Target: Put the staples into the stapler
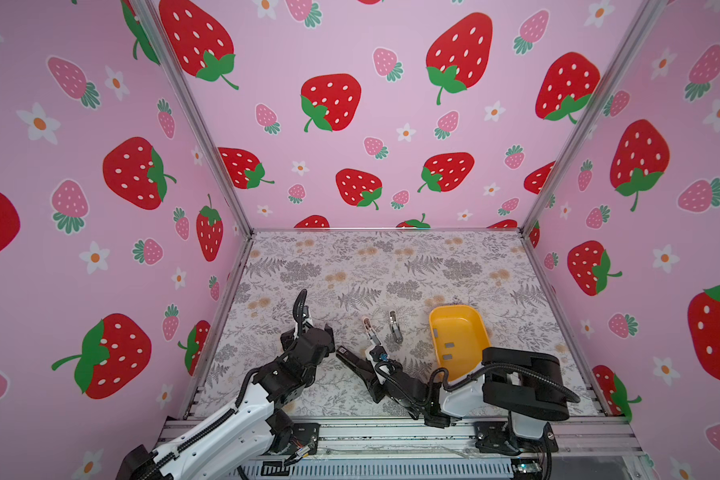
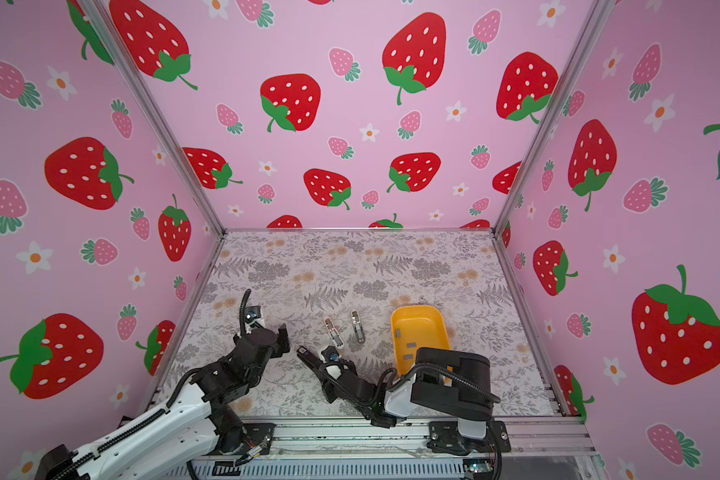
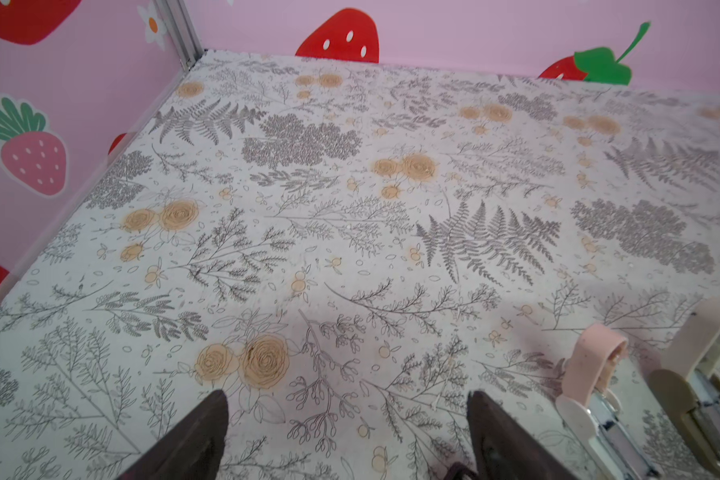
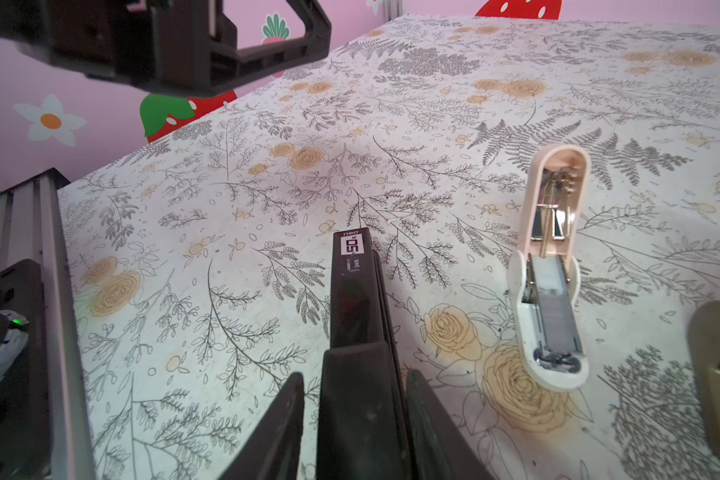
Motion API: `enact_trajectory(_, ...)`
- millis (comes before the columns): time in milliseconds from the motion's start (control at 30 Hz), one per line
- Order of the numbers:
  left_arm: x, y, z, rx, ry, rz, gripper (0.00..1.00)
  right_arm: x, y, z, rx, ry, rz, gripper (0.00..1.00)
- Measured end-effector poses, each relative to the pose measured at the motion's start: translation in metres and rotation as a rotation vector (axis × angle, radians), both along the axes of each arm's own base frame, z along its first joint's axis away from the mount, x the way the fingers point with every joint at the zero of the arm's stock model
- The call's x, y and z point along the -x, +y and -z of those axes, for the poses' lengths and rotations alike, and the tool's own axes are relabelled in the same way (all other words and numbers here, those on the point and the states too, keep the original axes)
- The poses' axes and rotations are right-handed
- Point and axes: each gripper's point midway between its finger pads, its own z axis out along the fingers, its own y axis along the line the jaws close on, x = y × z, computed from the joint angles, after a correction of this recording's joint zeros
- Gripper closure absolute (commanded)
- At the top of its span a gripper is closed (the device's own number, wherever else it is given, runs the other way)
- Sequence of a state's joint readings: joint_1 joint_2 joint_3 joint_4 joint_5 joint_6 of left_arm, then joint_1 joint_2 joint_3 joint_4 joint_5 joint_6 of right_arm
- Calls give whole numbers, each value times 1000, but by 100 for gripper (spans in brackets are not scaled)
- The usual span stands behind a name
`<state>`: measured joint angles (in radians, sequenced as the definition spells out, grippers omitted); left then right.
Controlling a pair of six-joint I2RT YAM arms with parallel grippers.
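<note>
Top views, staples: you find three grey staples (image 1: 449, 345) lying apart inside the yellow tray (image 1: 454, 307), on the right of the worktop (image 1: 350, 270). They show in both top views.
Top views, right tool: your right tool (image 1: 358, 365) reaches across the middle and straddles the black stapler (image 1: 348, 356), near the front edge.
Top views, left tool: your left tool (image 1: 327, 332) hangs just left of the black stapler and carries nothing.
Top views, other staplers: the pink stapler (image 1: 370, 330) and the olive stapler (image 1: 395, 326) lie side by side between the black stapler and the tray.
Left wrist, left tool: its fingers (image 3: 192, 436) stand wide apart over bare worktop, with nothing between them. The pink stapler (image 3: 595, 374) lies off to one side.
Right wrist, right tool: you see one finger (image 4: 279, 428) on each side of the black stapler (image 4: 352, 299). A thin gap shows at each tip, so the jaws are parted and not clamped.
Right wrist, pink stapler: it (image 4: 551, 270) lies opened flat with its metal channel facing up.
</note>
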<state>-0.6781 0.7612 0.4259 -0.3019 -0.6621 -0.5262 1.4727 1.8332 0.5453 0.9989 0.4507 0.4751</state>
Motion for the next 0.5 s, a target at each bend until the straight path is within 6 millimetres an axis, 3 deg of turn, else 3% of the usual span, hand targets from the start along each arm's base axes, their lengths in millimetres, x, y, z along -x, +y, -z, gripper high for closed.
enact_trajectory(300, 2, -1, -3, 19, 15, -2, 10, -9, 15, 5, 8, 5, 54, 82)
enact_trajectory(500, 8, 4, -10, 63, -34, -4, 9, -26, 30, 6, -5, 19, 200, 82)
